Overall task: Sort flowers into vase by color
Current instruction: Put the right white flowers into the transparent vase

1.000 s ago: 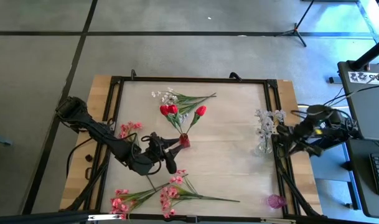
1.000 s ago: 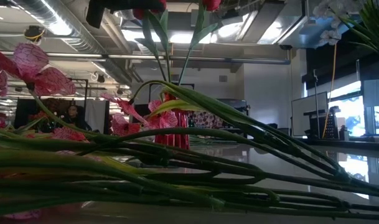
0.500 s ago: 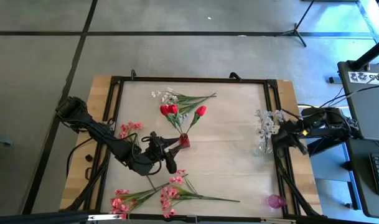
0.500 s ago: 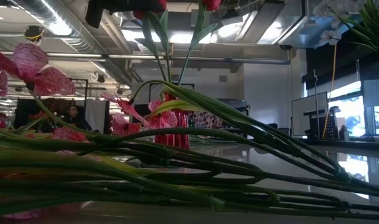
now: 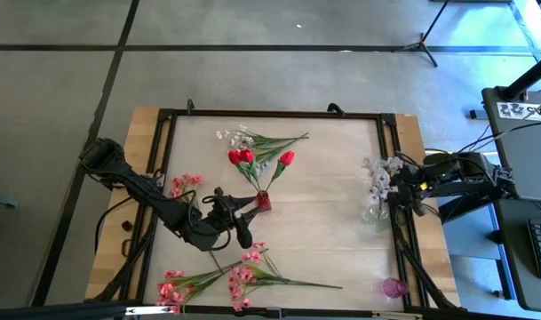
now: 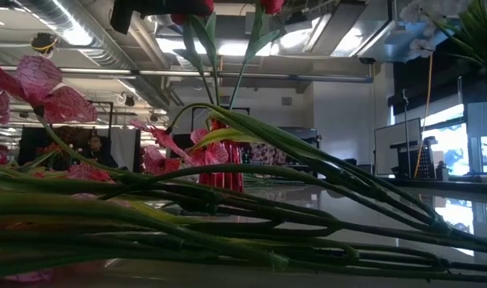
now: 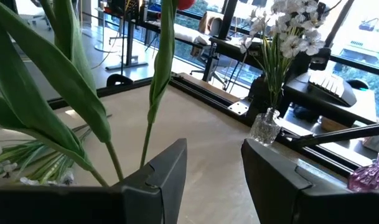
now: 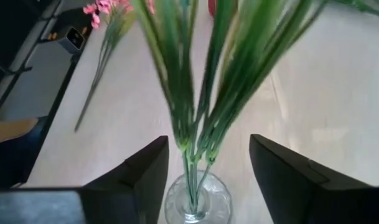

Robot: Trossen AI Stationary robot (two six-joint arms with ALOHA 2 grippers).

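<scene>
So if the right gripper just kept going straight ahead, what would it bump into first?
Most likely the clear vase holding the white sprigs. The right gripper points straight at it, jaws open on either side of the stems, though depth is hard to judge.

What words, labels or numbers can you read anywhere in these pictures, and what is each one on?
White label on the dark desk right of the table, high view: dark characters, too small to read.
Flowers, vases, table and arms: no text visible.
Room behind, low view: no sign can be read.
</scene>
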